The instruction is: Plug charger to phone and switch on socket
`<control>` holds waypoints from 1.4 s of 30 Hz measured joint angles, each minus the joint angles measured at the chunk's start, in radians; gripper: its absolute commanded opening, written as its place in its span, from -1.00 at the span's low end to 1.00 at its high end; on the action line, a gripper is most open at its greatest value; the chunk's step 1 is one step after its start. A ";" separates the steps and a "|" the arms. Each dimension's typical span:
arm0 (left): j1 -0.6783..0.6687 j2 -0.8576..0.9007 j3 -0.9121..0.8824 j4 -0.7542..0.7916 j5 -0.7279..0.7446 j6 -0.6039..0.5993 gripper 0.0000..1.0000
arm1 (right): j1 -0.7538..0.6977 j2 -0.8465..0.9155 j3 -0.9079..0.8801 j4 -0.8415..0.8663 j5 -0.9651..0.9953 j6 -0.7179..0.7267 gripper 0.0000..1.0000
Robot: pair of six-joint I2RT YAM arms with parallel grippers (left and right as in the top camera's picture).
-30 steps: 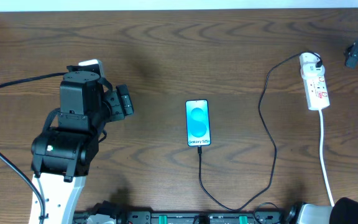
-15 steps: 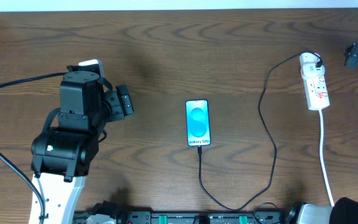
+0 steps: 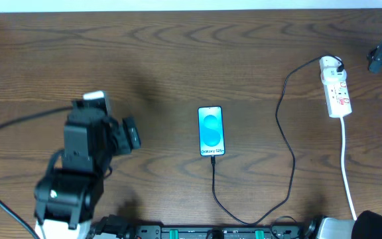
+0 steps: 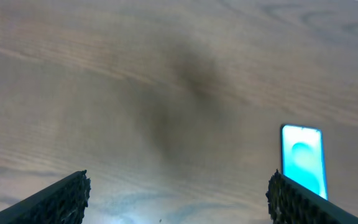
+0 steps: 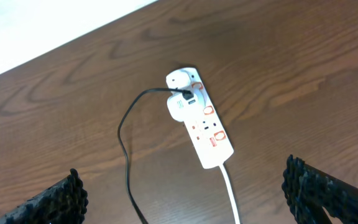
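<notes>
The left end effector (image 4: 178, 200) has drawn back toward the near left, fingers wide, empty. At centre the charger (image 3: 213, 174) already meets the phone (image 3: 211, 131). Far right, the socket (image 5: 199, 127) lies under the wide, empty right end effector (image 5: 188, 194), so the switch seems next.

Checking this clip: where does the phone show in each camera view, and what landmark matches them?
Overhead: the phone lies mid-table, the charger meeting its lower edge.
Left wrist: the phone sits at lower right, just above the finger there.
Right wrist: not in it; the socket and charger show instead.
Shared landmark: the dark wood table; the charger links overhead and right wrist.
</notes>
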 measured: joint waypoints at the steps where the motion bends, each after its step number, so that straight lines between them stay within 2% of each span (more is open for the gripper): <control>1: 0.000 -0.032 -0.045 0.023 0.000 0.000 0.82 | 0.000 0.000 0.000 0.000 0.000 0.000 0.99; 6: 0.000 -0.192 -0.260 0.190 -0.002 -0.002 0.82 | 0.000 0.000 0.000 0.000 0.000 0.001 0.99; 17: 0.008 -0.624 -0.659 0.777 -0.002 -0.006 0.82 | 0.000 0.000 0.000 0.000 0.000 0.005 0.98; 23: 0.069 -0.792 -0.859 1.024 -0.003 -0.009 0.82 | 0.000 0.000 0.000 0.000 0.000 0.005 0.99; 26: 0.104 -0.819 -0.939 1.142 -0.002 -0.009 0.82 | 0.000 0.000 0.000 0.000 -0.001 0.005 0.98; 28: 0.121 -0.820 -0.975 1.160 -0.002 -0.009 0.82 | 0.000 0.000 0.000 -0.001 0.000 0.005 0.99; 30: 0.132 -0.820 -0.994 1.112 -0.002 -0.008 0.82 | 0.000 0.000 0.000 -0.001 -0.001 0.005 0.98; 36: 0.138 -0.824 -0.995 0.881 0.005 -0.009 0.82 | 0.000 0.000 0.000 0.000 0.000 0.006 0.98; 42: 0.138 -0.824 -0.983 0.853 0.041 0.027 0.82 | 0.000 0.000 0.000 -0.002 0.000 0.007 0.99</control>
